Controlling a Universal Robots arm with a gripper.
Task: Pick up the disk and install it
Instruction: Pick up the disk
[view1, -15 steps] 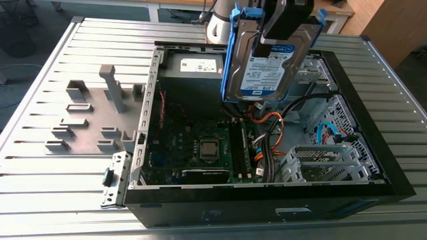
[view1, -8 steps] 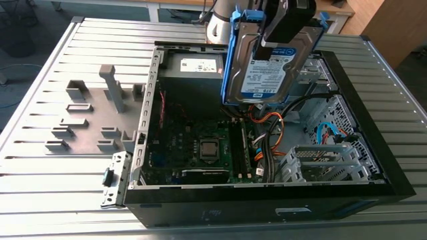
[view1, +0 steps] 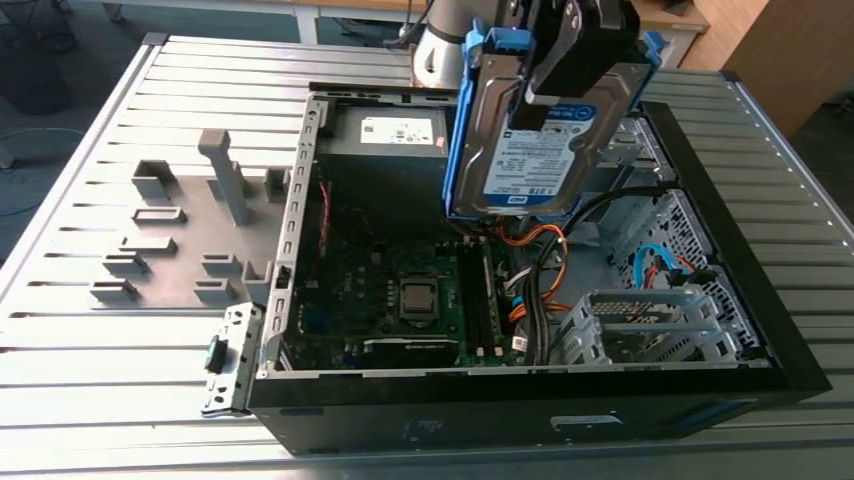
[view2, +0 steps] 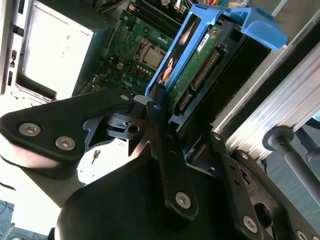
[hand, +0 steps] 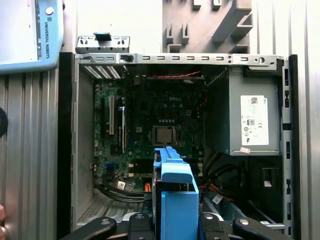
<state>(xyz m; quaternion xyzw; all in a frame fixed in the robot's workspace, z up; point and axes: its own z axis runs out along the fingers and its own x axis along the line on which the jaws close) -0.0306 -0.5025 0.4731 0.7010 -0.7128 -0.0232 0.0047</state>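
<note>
The disk (view1: 527, 165), a silver drive with a white-and-blue label in a blue carrier bracket (view1: 461, 130), hangs upright above the far side of the open computer case (view1: 314, 200). My gripper (view1: 558, 98) is shut on it from above, with black fingers (view1: 577, 55) clamped across its top. In the second wrist view the disk (view2: 200, 65) shows edge-on with its green board, and the gripper (view2: 172, 117) holds its near end. In the first wrist view the blue bracket (hand: 175, 200) sits between the fingers (hand: 142, 222), over the motherboard (hand: 160, 130).
The case lies open on a slatted metal table (view1: 107, 330). Inside are a grey power supply (view1: 394, 130), orange and black cables (view1: 534, 270), and a metal drive cage (view1: 641, 320) at the exterior view's right. A grey fixture plate (view1: 174, 230) with raised blocks lies beside the case.
</note>
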